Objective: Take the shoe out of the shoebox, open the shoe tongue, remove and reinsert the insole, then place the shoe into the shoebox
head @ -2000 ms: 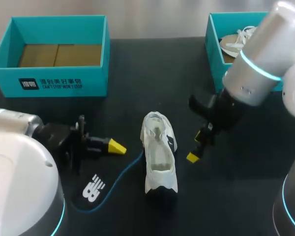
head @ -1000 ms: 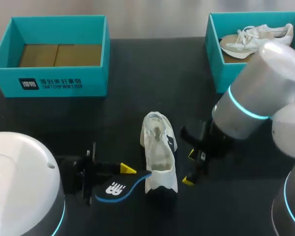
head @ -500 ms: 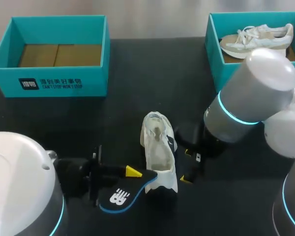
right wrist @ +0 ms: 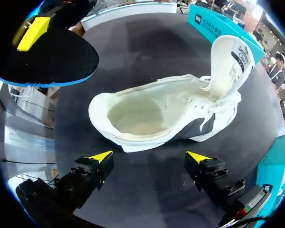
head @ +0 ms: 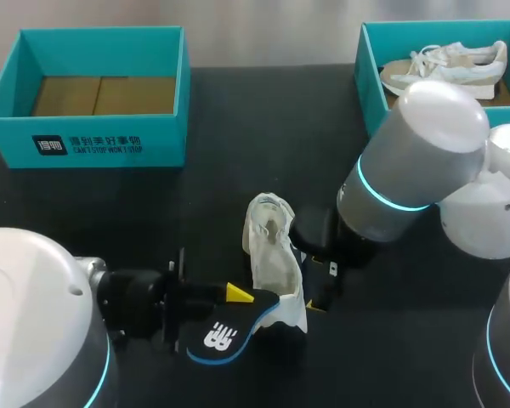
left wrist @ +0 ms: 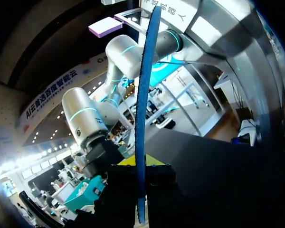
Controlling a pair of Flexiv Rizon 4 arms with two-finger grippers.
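A white shoe (head: pixel 272 263) lies on the black table with its tongue folded up and its inside bare (right wrist: pixel 133 114). My left gripper (head: pixel 238 296) is shut on a black insole (head: pixel 225 336) with a blue edge, held at the shoe's heel. In the left wrist view the insole (left wrist: pixel 142 114) stands edge-on between the left gripper's (left wrist: pixel 141 164) fingers. My right gripper (head: pixel 323 287) stands open beside the shoe's right side. In the right wrist view the right gripper (right wrist: pixel 152 156) has nothing between its fingers; the shoe lies just ahead and the insole (right wrist: pixel 47 59) hovers beyond the heel.
A teal shoebox (head: pixel 93 149) with a bare cardboard floor stands at the back left. Another teal box (head: pixel 370 85) at the back right holds a second pale shoe (head: pixel 446 68). The right arm's big elbow (head: pixel 416 161) hangs over the table right of the shoe.
My left gripper has carried the insole rightward, up to the shoe's heel. My right arm has slid left and closer to the shoe's side, its gripper still open.
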